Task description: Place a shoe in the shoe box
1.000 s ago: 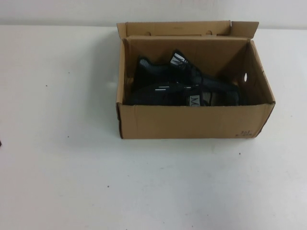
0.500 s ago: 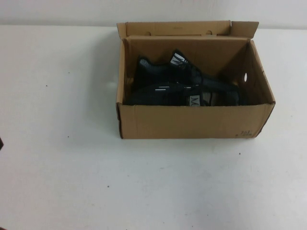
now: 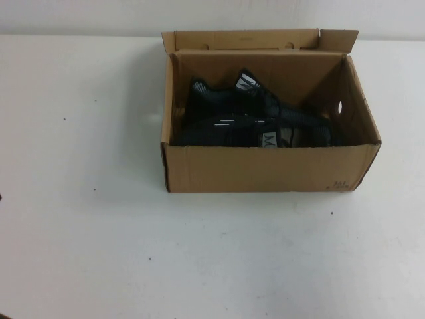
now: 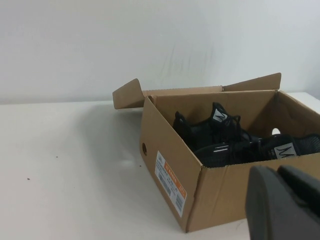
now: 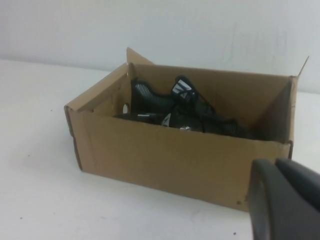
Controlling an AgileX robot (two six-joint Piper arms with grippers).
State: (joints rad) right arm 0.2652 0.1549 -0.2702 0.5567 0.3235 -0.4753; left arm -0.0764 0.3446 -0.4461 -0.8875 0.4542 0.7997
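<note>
An open brown corrugated cardboard shoe box (image 3: 265,166) sits toward the far edge of a white bench (image 3: 99,232), right of centre, flaps up. Inside it lie two black mesh sneakers: the shoe (image 3: 265,136) with a grey tongue patch along the near wall, its mate (image 3: 226,100) behind. The left gripper (image 4: 282,205) and right gripper (image 5: 282,200) hang clenched and empty near the box, outside it.
</note>
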